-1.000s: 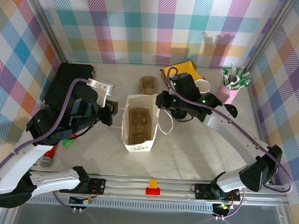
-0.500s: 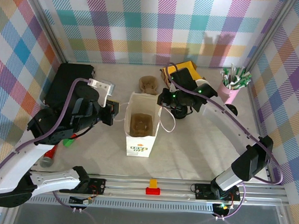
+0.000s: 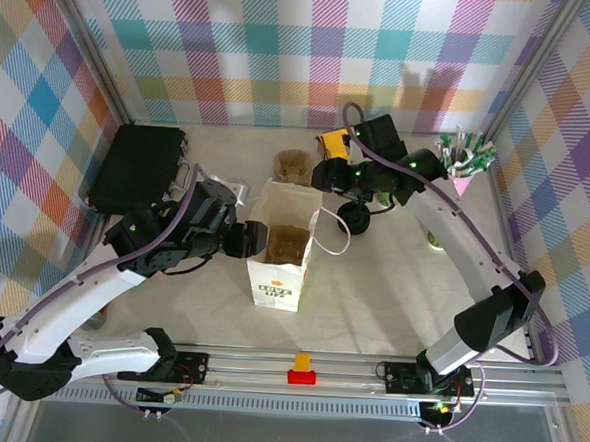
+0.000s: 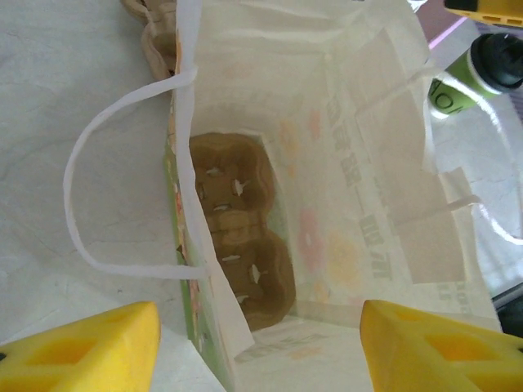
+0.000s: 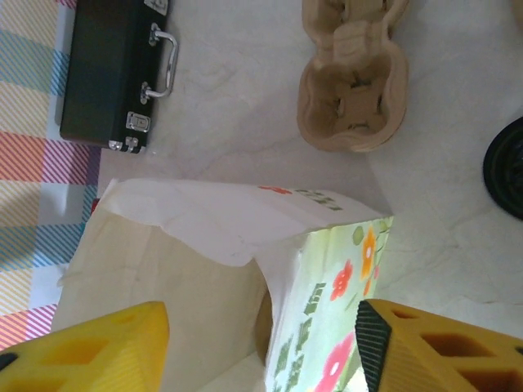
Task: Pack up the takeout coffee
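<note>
so the takeout coffee (image 3: 353, 217) stands on the table just right of the thin white paper bag (image 3: 276, 280), black round lid up. right gripper (image 5: 261, 343) hangs over the bag's far corner, yellow fingers apart, empty. left gripper (image 4: 261, 343) looks down into the bag, also spread wide. moulded cardboard tray (image 4: 237, 237) sits inside

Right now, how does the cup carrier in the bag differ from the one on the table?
Place: the carrier in the bag lies at the bottom of the paper bag; the carrier on the table sits on the bare table behind it. Access: the bagged one is walled in, open only from above; the table one lies in the open. Shared: brown pulp, two pockets facing up, both empty.
</note>
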### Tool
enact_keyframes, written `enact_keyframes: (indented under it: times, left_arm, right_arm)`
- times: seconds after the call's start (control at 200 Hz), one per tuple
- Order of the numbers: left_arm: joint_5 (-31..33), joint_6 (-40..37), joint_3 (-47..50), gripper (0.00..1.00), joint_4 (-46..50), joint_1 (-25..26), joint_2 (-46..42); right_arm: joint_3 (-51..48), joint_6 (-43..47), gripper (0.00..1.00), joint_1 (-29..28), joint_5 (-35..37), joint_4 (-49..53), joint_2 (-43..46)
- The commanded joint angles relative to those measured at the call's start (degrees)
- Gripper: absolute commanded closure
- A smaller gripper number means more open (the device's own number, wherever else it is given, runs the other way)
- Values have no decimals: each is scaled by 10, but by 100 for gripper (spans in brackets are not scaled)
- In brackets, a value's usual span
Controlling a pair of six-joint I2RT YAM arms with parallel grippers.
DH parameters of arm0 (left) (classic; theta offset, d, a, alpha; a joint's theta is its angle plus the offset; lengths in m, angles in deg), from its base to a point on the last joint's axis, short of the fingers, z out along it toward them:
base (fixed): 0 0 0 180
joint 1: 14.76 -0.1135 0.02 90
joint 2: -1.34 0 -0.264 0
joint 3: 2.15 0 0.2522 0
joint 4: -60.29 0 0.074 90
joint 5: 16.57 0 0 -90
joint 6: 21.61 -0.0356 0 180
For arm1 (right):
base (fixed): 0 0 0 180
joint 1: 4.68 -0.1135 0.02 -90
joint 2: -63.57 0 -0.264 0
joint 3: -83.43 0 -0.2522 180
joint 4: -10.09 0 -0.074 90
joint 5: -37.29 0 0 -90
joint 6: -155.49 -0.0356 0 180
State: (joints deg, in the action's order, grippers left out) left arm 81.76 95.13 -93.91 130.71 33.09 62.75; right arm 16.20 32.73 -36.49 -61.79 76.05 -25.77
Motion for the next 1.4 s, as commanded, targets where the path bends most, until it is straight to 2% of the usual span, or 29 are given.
enact_keyframes:
  times: [0.0, 0.07, 0.19, 0.26, 0.325, 0.58, 0.845, 0.96, 1.13, 1.27, 1.395]
  left_arm:
    - [-29, 44, 24, 34, -10, -5, -11]
    - [-54, 60, 40, 35, -31, -4, -10]
    - [-85, 80, 57, 35, -71, -5, -10]
    - [-103, 92, 64, 35, -94, -5, -6]
    - [-113, 107, 70, 35, -112, -4, -1]
    - [-157, 164, 99, 38, -188, -5, 12]
    - [-168, 176, 112, 40, -203, -3, 14]
    - [-138, 154, 96, 40, -166, -4, 9]
    - [-96, 103, 51, 38, -101, -5, 7]
    - [-63, 57, 30, 35, -75, -5, -6]
    - [-78, 21, 24, 33, -74, -8, -15]
  right_arm:
    - [-3, 68, 31, 20, 42, 19, 63]
    - [-20, 118, 21, 32, 61, 25, 97]
    - [-62, 121, 19, 71, 101, 37, 147]
    - [-100, 117, 12, 102, 108, 35, 178]
    - [-133, 124, 0, 129, 113, 34, 206]
    - [-224, 131, 1, 243, 138, 33, 276]
    - [-271, 119, 1, 369, 103, 37, 267]
    - [-288, 162, 0, 381, 104, 23, 255]
    - [-289, 217, 1, 386, 147, 29, 208]
    - [-281, 251, 4, 392, 134, 27, 160]
    - [-262, 275, 8, 401, 113, 26, 115]
